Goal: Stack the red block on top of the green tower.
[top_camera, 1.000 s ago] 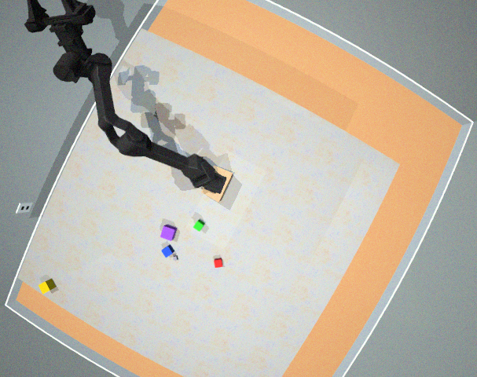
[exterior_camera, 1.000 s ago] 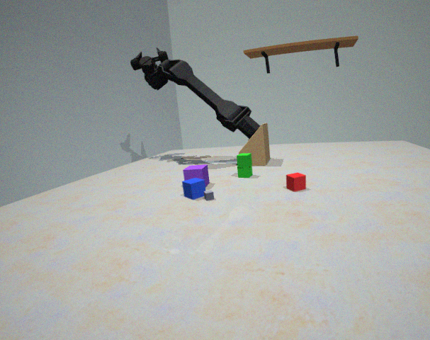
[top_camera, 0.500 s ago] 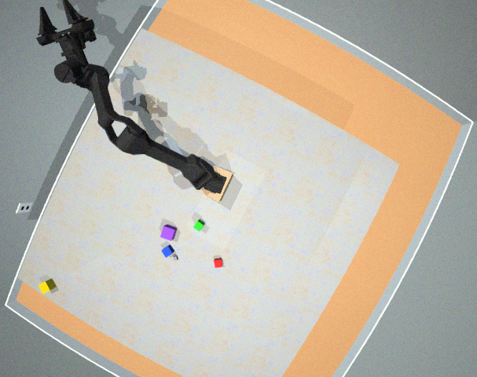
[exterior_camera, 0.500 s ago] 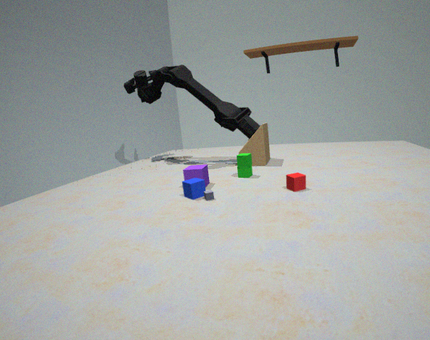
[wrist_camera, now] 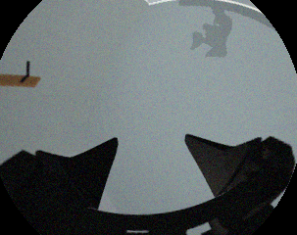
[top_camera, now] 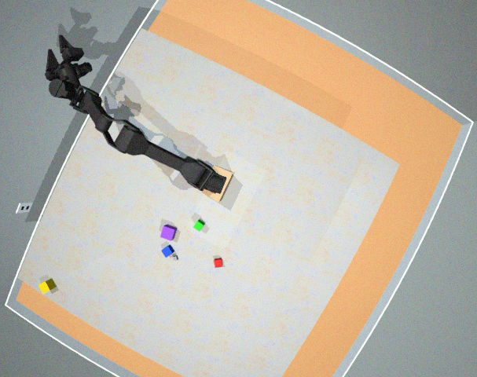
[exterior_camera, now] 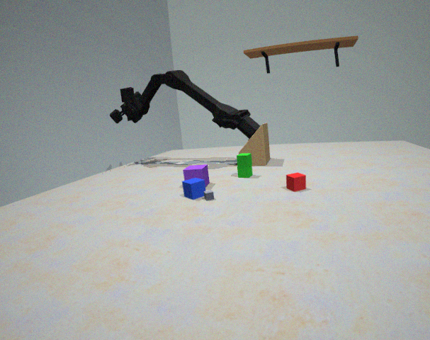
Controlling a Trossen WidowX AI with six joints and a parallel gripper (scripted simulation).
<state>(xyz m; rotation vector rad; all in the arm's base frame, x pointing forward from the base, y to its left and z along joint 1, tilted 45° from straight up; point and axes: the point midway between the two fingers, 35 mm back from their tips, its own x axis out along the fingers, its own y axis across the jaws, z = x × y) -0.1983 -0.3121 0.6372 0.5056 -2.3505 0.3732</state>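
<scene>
Red block [exterior_camera: 295, 181] is sitting apart from the green tower [exterior_camera: 244, 165]; purple block [exterior_camera: 196, 173] and blue block [exterior_camera: 193, 188] are crowding nearby, while my gripper [top_camera: 59, 52] is hanging spread wide, holding nothing.

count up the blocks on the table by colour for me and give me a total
Red: 1
Green tower: 1
Purple: 1
Blue: 1
Yellow: 1
Small grey: 1
Total: 6

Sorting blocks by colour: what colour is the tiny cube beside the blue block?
Grey, clearest in the exterior view.
</scene>
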